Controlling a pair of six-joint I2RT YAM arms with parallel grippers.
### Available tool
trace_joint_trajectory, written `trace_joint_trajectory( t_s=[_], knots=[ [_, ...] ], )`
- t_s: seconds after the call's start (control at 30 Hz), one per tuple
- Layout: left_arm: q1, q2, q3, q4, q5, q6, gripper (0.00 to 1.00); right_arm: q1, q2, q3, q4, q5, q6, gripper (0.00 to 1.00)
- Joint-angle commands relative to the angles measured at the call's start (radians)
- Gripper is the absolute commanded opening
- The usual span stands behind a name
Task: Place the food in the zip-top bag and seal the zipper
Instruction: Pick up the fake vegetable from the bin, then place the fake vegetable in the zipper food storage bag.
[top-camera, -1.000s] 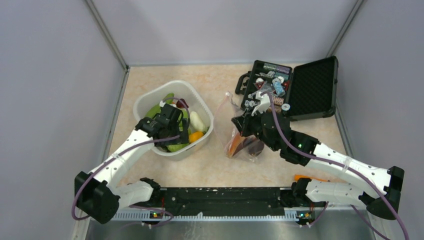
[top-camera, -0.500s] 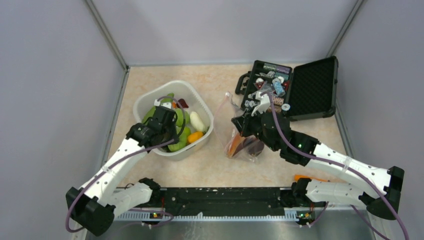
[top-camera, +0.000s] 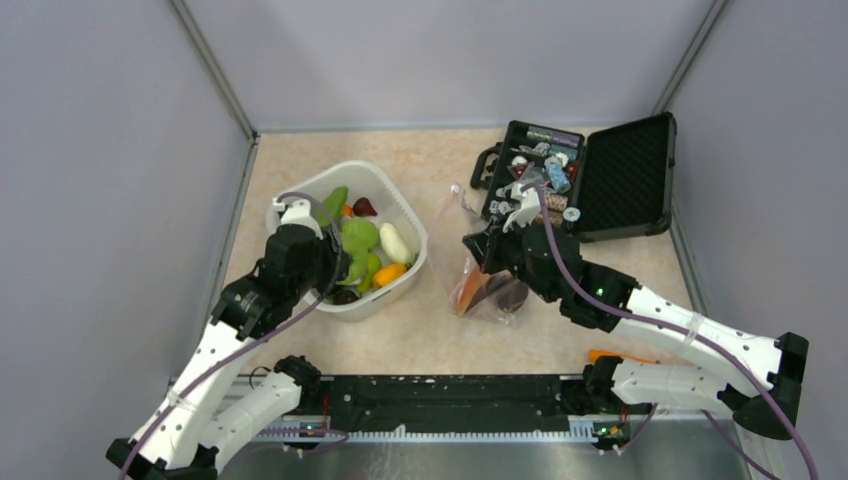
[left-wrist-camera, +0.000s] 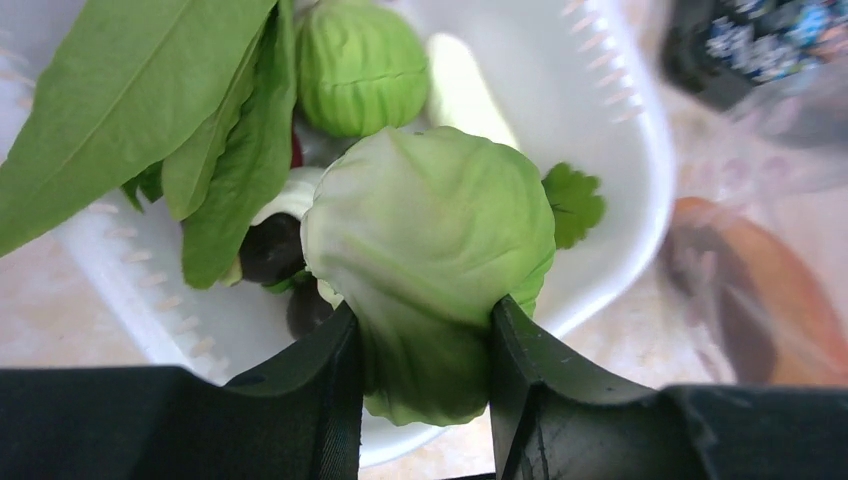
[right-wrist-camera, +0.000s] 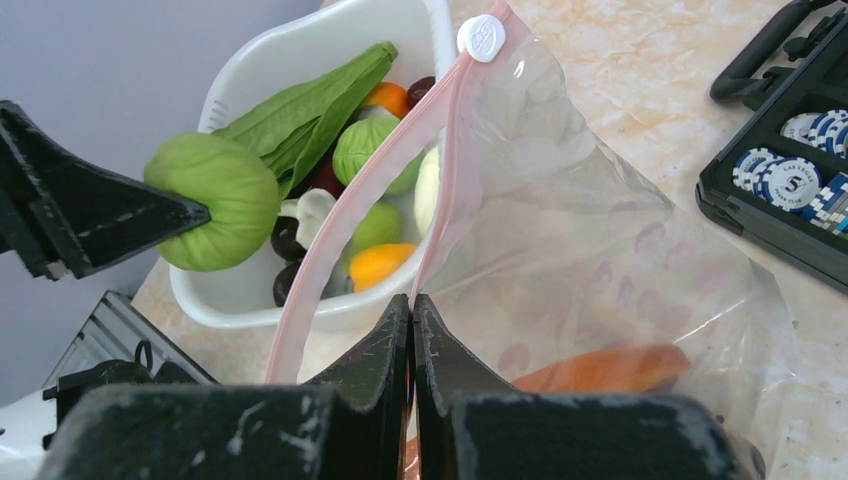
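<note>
My left gripper (left-wrist-camera: 425, 320) is shut on a green cabbage (left-wrist-camera: 430, 250), held just above the near-left part of the white tub (top-camera: 400, 195). More food lies in the tub: green leafy pieces (right-wrist-camera: 300, 110), another cabbage (right-wrist-camera: 365, 145), a white radish (right-wrist-camera: 428, 190), an orange piece (right-wrist-camera: 375, 262) and a dark purple piece (right-wrist-camera: 290, 240). To the tub's right, my right gripper (right-wrist-camera: 412, 300) is shut on one side of the pink zipper (right-wrist-camera: 350, 200), so the zip-top bag (right-wrist-camera: 600, 230) gapes toward the tub. An orange carrot (right-wrist-camera: 610, 368) lies inside the bag.
An open black case (top-camera: 600, 180) with blue-and-white chips stands at the back right, close behind the bag. Grey walls close in the left, back and right. A small orange item (top-camera: 615, 355) lies by the right arm's base.
The left gripper closed on the cabbage in the tub, then rose with it. The right arm and bag stayed still.
</note>
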Motion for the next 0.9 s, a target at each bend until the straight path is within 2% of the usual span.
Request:
trace_joint_trajectory(
  t_s=[0.0, 0.13, 0.3, 0.63, 0.73, 0.87],
  knots=[
    [0.002, -0.084, 0.022, 0.188, 0.091, 0.000, 0.07, -0.003, -0.011, -0.006, 0.056, -0.003, 0.008, 0.00],
    [0.001, -0.116, 0.027, 0.305, 0.299, 0.009, 0.08, -0.004, -0.006, -0.009, 0.058, 0.000, 0.008, 0.00],
    [0.001, -0.135, 0.003, 0.471, 0.517, -0.065, 0.07, -0.003, -0.001, -0.009, 0.068, -0.003, 0.010, 0.00],
    [0.000, -0.068, -0.077, 0.874, 0.844, -0.268, 0.08, -0.003, 0.003, -0.010, 0.071, -0.012, 0.012, 0.00],
    [-0.005, -0.023, -0.090, 0.940, 0.888, -0.302, 0.08, -0.003, -0.002, -0.012, 0.078, -0.015, 0.016, 0.00],
    [-0.041, 0.017, -0.122, 1.021, 0.866, -0.314, 0.07, -0.002, -0.011, -0.014, 0.081, -0.018, 0.022, 0.00]
  ],
)
